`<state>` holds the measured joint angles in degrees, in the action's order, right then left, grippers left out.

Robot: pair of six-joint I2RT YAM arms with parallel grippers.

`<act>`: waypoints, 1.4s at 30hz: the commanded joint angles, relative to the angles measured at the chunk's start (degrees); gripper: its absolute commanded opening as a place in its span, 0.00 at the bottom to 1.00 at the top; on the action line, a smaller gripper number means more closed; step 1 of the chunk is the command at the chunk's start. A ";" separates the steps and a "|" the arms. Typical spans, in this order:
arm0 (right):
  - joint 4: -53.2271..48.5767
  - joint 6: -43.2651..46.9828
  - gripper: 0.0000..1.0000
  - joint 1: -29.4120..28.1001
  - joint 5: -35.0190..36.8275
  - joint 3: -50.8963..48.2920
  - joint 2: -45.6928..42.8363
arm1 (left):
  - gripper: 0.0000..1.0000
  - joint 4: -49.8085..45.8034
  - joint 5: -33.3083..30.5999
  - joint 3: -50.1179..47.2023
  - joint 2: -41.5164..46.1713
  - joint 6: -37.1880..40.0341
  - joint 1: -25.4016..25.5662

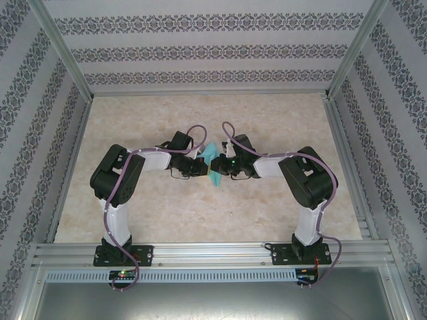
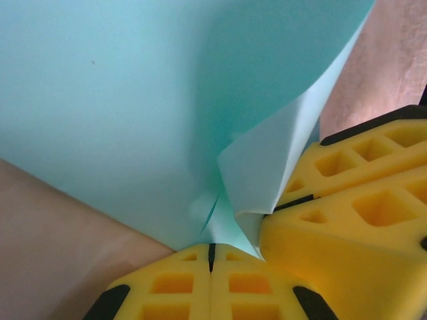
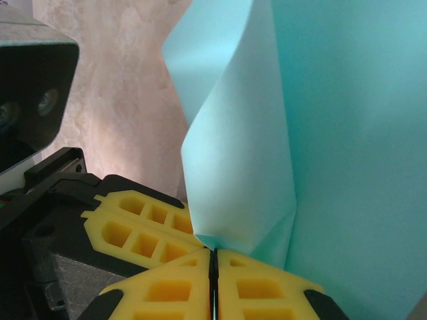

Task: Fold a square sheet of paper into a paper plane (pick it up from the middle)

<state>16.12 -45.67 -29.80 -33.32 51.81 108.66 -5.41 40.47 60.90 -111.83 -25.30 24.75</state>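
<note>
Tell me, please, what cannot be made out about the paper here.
- Top view: the sheet of paper is too small, partly hidden by the left gripper and right gripper; folds unreadable.
- Left wrist view: the top and left edges cut off its outline.
- Right wrist view: the top and right edges cut it off.

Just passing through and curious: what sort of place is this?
Probably a purpose-built robot test booth: marble-look table, patterned wall panels, and an aluminium rail with the left arm and right arm bolted on.
</note>
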 commanded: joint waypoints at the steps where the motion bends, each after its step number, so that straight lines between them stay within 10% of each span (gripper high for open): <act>1: -1.55 1.52 0.11 -0.70 1.28 1.55 1.53 | 0.00 -1.20 -1.02 0.11 -2.05 1.35 -0.22; 42: -0.79 2.96 0.19 -0.90 3.13 0.91 5.62 | 0.11 -1.69 0.37 -0.10 7.51 -0.81 -0.92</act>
<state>17.08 -44.64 -30.17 -32.64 53.19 111.55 -6.57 39.99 60.60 -108.25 -26.61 24.25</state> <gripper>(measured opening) 0.184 0.105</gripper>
